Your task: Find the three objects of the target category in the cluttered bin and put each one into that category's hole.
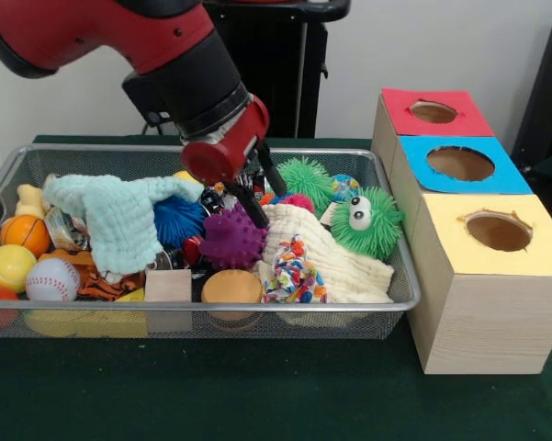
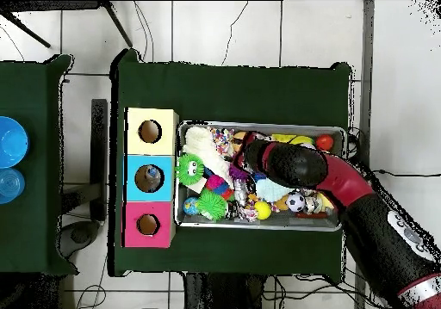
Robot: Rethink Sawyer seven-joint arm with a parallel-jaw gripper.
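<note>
The wire mesh bin (image 1: 399, 303) is full of toys; it also shows in the overhead view (image 2: 258, 126). My gripper (image 1: 272, 206) hangs low over the bin's middle, its two black fingers (image 1: 253, 208) spread apart with nothing between them. It is just above a purple spiky ball (image 1: 231, 241) and the edge of a white cloth (image 1: 335, 262). In the overhead view the gripper (image 2: 244, 161) is near the bin's centre. One crinkly clear packet (image 1: 62, 231) lies at the left, between an orange ball and a pale blue cloth (image 1: 119, 216). Another printed packet (image 1: 220, 194) peeks out beside the gripper. Other packets are hidden.
Three wooden boxes with holes stand beside the bin: red (image 1: 433, 112), blue (image 1: 460, 163), yellow (image 1: 498, 231). In the bin lie a green fuzzy toy with eyes (image 1: 367, 222), a confetti-patterned bundle (image 1: 294, 271), a baseball (image 1: 52, 278), a blue spiky ball (image 1: 177, 220) and a wooden block (image 1: 168, 286).
</note>
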